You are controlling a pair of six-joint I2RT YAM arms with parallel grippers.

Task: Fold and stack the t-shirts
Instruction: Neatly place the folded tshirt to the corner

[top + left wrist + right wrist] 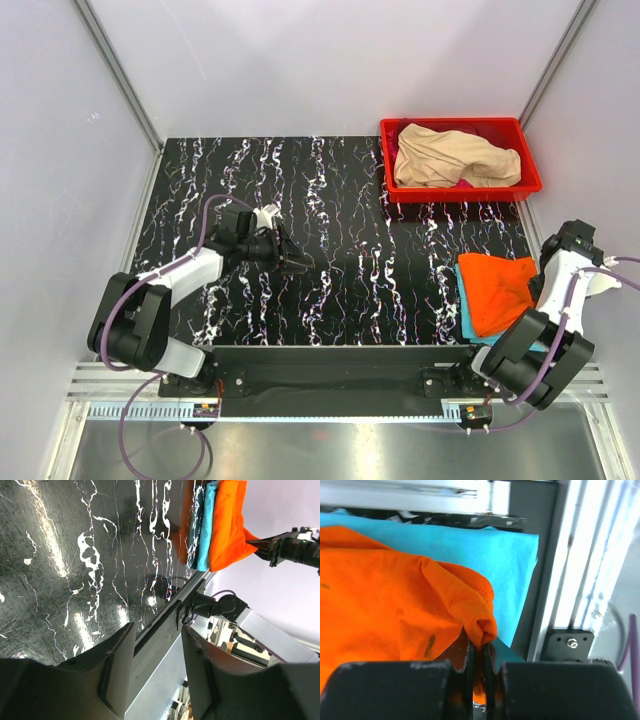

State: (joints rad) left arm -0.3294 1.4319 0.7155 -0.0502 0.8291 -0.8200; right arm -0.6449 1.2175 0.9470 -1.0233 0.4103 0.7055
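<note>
Right tool (479, 652) pinches the right edge of the squarish orange t-shirt (497, 290); left tool (157, 630) half-open, empty.

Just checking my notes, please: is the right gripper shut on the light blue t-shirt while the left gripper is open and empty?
Not quite: the right wrist view shows the right gripper shut on the orange t-shirt, not the light blue t-shirt beneath it.
</note>
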